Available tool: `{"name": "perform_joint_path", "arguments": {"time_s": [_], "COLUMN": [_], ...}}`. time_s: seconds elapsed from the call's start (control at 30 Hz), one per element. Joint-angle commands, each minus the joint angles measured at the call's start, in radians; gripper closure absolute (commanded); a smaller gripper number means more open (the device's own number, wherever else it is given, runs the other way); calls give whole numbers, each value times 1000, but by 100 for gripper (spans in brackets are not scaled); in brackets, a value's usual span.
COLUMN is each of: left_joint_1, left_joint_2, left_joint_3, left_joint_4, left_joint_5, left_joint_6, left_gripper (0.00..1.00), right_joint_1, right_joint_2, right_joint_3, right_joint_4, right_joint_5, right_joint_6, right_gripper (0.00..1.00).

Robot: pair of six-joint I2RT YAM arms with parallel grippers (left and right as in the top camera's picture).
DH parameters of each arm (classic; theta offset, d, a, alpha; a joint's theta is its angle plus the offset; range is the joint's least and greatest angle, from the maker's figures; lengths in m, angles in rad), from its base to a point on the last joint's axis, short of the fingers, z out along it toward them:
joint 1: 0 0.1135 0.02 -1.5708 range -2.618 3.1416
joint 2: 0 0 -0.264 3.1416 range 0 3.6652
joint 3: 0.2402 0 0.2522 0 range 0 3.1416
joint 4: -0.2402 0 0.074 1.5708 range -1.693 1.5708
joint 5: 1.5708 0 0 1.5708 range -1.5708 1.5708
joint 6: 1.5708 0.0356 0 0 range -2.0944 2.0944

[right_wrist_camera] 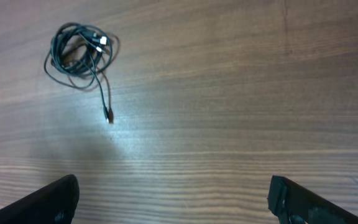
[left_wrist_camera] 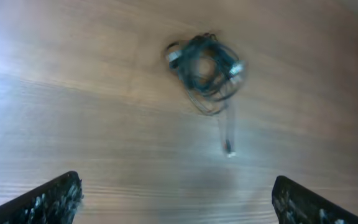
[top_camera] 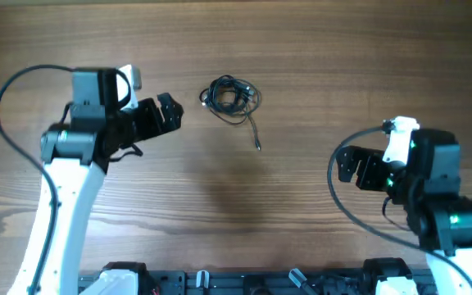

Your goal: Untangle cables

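The cables (top_camera: 230,97) lie as a small black tangle on the wooden table, with one loose end and its plug (top_camera: 257,146) trailing toward the front. In the left wrist view the cables (left_wrist_camera: 205,65) are blurred, ahead of the fingers. The right wrist view shows the cables (right_wrist_camera: 79,53) at far upper left. My left gripper (top_camera: 170,111) is open, a short way left of the tangle and apart from it. Far off to the right of the tangle, my right gripper (top_camera: 349,166) also stands open. Nothing lies between either pair of fingers.
The wooden table (top_camera: 301,49) stretches all round the tangle. Thick black wires (top_camera: 6,90) loop off the white arms. A dark rail (top_camera: 244,283) runs along the front edge between the arm bases.
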Motion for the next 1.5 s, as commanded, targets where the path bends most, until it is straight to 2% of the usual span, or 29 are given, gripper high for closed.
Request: {"name": "perform_joint_path", "arguments": {"time_s": [0.0, 0.1, 0.2, 0.3, 0.47, 0.6, 0.67, 0.73, 0.77, 0.87, 1.0, 1.03, 1.17, 1.3, 1.37, 1.43, 1.47], "left_joint_1": [3, 3, -3, -46, -133, -168, -185, -203, -209, -223, -227, -227, -227, -227, -227, -237, -248], "left_joint_2": [54, 54, 64, 126, 318, 478, 553, 613, 633, 692, 718, 718, 716, 666, 608, 554, 535], "left_joint_3": [23, 23, 23, 23, 23, 23, 23, 23, 23, 23, 23, 23, 23, 24, 24, 24, 24], "left_joint_4": [-46, 88, 273, 391, 560, 663, 691, 713, 718, 739, 739, 739, 719, 661, 571, 438, 362], "left_joint_5": [-105, -31, -27, -35, -35, -35, -35, -34, -38, -42, -42, -42, -37, 53, 93, 209, 217], "left_joint_6": [-9, -9, -42, -42, -30, -31, -31, -31, -31, -31, -31, -31, -31, -33, -53, -95, -94], "left_gripper": [0, 0, 0, 2, 8, 8, 15, 18, 18, 30, 39, 45, 94, 96, 96, 96, 96], "right_joint_1": [-4, -4, -4, -4, -4, -4, -4, -4, -4, -4, -4, -4, -4, -4, -4, -4, -4], "right_joint_2": [65, 116, 140, 141, 141, 141, 141, 141, 141, 141, 141, 141, 141, 141, 143, 156, 174], "right_joint_3": [80, 84, 84, 84, 84, 84, 84, 84, 84, 84, 84, 84, 84, 84, 84, 84, 84], "right_joint_4": [-44, -37, -25, -11, -10, -12, -11, -11, -10, -7, 7, 10, 13, 20, 40, 89, 128], "right_joint_5": [78, 102, 102, 102, 95, 95, 95, 95, 95, 95, 95, 95, 95, 95, 82, -21, -90], "right_joint_6": [-26, -24, -24, -23, -20, -21, -21, -21, -21, -22, -21, -21, -21, -21, -21, -25, -24], "right_gripper": [1, 0, 0, 0, 0, 0, 0, 0, 0, 0, 0, 0, 0, 0, 0, 1, 1]}}
